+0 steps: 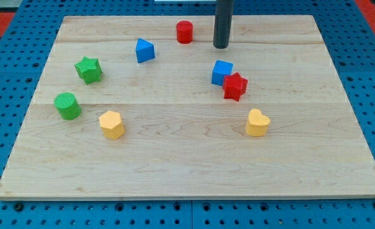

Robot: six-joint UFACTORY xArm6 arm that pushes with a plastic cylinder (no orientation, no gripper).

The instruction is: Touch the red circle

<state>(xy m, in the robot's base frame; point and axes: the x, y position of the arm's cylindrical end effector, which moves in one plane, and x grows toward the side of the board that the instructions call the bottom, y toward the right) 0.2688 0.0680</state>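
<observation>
Our rod has no pincer, so nothing held; my tip (221, 46) sits near the red circle (184, 32), at its 4 o'clock, not touching.

Pale matt wooden board (187, 159)

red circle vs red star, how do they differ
The red circle is a round cylinder; the red star has points. The red circle stands alone near the view's top, just left of my tip; the red star sits lower, touching the blue cube. My tip is nearer the red circle than the red star. Both are red and rest on the wooden board.
</observation>
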